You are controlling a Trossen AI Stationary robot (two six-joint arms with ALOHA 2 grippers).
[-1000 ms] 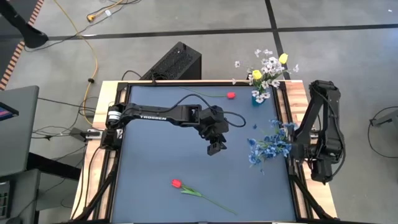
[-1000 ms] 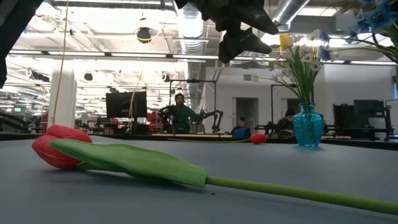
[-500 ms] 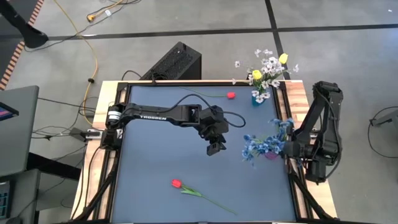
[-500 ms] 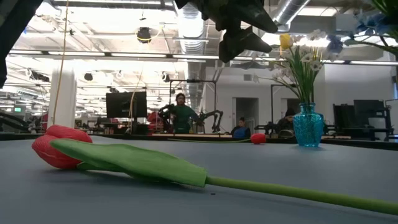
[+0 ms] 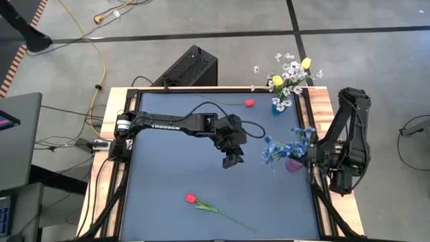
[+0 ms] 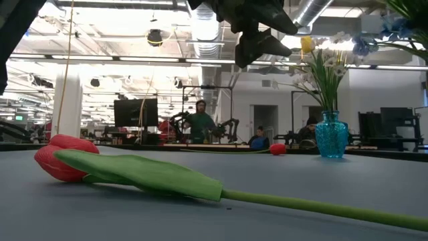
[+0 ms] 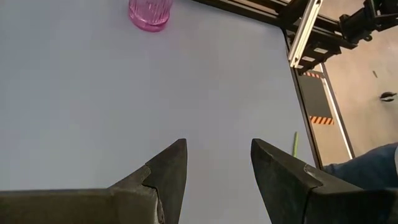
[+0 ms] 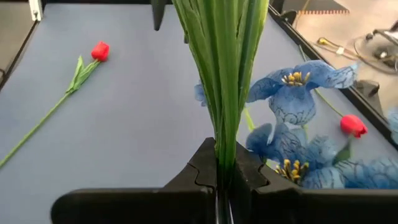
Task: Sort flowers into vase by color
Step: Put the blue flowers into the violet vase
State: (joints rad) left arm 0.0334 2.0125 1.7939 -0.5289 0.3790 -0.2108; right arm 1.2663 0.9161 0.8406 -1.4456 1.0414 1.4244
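The right gripper (image 8: 225, 180) is clamped tight on the bunched green stems of the blue flowers (image 5: 282, 150), carrying the blooms above the pink vase (image 5: 293, 165) at the tabletop's (image 5: 175, 175) right edge. Judging from that hold, the bunch is being lined up to drop stems-first into this vase, which looks empty from the left wrist view. The left gripper (image 5: 232, 160) hangs over the middle of the tabletop with its fingers partly spread and nothing between them, apparently waiting. The blue vase (image 5: 279, 105) at the far right corner already holds white sprays (image 5: 293, 70) and 2 yellow buds (image 5: 277, 81). 2 red tulips lie loose: 1 (image 5: 249, 103) near the blue vase at the far edge, the other (image 5: 191, 198) toward the near edge, both not yet sorted
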